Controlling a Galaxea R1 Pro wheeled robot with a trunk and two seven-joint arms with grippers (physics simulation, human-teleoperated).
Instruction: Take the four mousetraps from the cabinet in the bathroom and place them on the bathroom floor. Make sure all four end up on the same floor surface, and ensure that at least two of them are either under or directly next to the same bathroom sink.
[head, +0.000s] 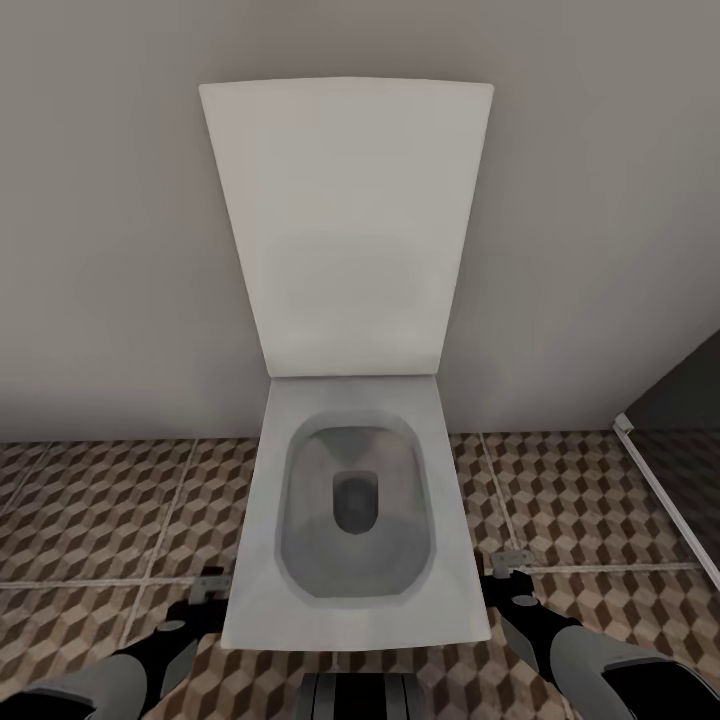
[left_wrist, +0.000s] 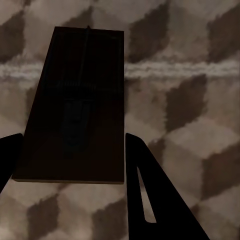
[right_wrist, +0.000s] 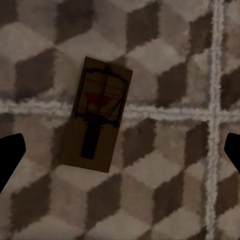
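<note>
I had the left gripper (left_wrist: 70, 165) pinching one mousetrap (left_wrist: 75, 105) between its two dark fingers (left_wrist: 150, 200), both pressed against the trap's long edges; this trap hung above the bathroom floor (left_wrist: 190, 100), its long axis running along the fingers and its far short end reaching out over a pale grout line. Its metal parts were dim in shadow and I could only just make out a bar down the middle. The right gripper (right_wrist: 120, 150) stood spread wide with nothing between the fingertips (right_wrist: 10, 155), which showed at the two edges of the right wrist view. A second mousetrap (right_wrist: 98, 114) lay flat on the tiles between them, straddling a horizontal grout line, near where it crossed another grout line; its long axis was tilted slightly off the line of the fingers, with the wire spring and a red patch toward the far end. Count from the wrist cameras: two mousetraps, one held and one on the floor. I could read no brand, label or writing on either. From the head camera I saw both grippers low, one at each side of a single white toilet (head: 355, 520) with its lid (head: 345, 230) raised against the grey wall (head: 100, 200); a dark panel (head: 680, 400) stood at the right edge.
</note>
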